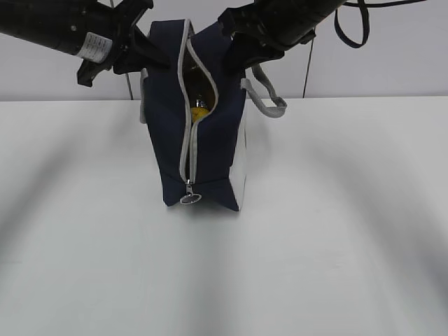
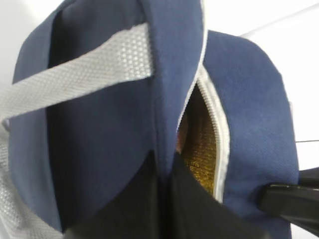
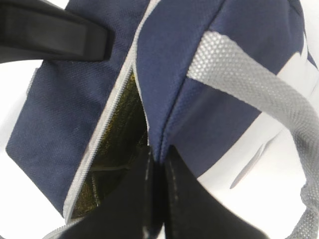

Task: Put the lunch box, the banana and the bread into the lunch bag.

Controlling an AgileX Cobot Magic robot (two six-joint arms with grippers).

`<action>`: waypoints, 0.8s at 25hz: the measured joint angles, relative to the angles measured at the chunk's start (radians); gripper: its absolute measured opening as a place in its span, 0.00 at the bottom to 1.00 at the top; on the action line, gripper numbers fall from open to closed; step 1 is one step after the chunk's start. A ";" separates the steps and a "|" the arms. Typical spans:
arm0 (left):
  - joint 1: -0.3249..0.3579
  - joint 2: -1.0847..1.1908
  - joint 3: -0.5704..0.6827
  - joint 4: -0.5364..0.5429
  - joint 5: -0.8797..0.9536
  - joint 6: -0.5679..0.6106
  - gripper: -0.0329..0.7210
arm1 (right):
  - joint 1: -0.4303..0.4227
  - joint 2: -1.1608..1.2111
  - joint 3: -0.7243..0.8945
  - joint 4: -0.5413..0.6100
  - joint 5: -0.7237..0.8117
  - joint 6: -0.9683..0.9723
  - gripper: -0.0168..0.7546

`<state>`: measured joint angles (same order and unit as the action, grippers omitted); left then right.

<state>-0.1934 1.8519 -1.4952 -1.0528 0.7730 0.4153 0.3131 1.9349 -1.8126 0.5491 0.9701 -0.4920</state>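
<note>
Zipper pull (image 1: 189, 199) dangles lowest on the soft, floppy lunch bag (image 1: 210, 140), both jaws pinched shut on its top fabric edges beside the opening, banana (image 1: 199, 112) peeking between.

The navy lunch bag (image 1: 210, 119) stands upright toward the table's far edge, grey zipper partly open at the top. Something yellow, probably the banana (image 1: 199, 112), shows inside the gap.

The right gripper (image 3: 158, 164) pinches the navy lunch bag's (image 3: 65, 114) top edge beside its grey zipper (image 3: 112, 107); a grey webbing handle (image 3: 259, 92) crosses the bag's right side.
</note>
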 joint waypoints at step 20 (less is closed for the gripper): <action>0.000 0.081 0.000 0.031 0.040 0.002 0.04 | 0.000 0.084 -0.021 -0.008 0.048 0.000 0.02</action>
<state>-0.1934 1.9329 -1.4955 -1.0216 0.8128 0.4173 0.3131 2.0187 -1.8336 0.5414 1.0178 -0.4920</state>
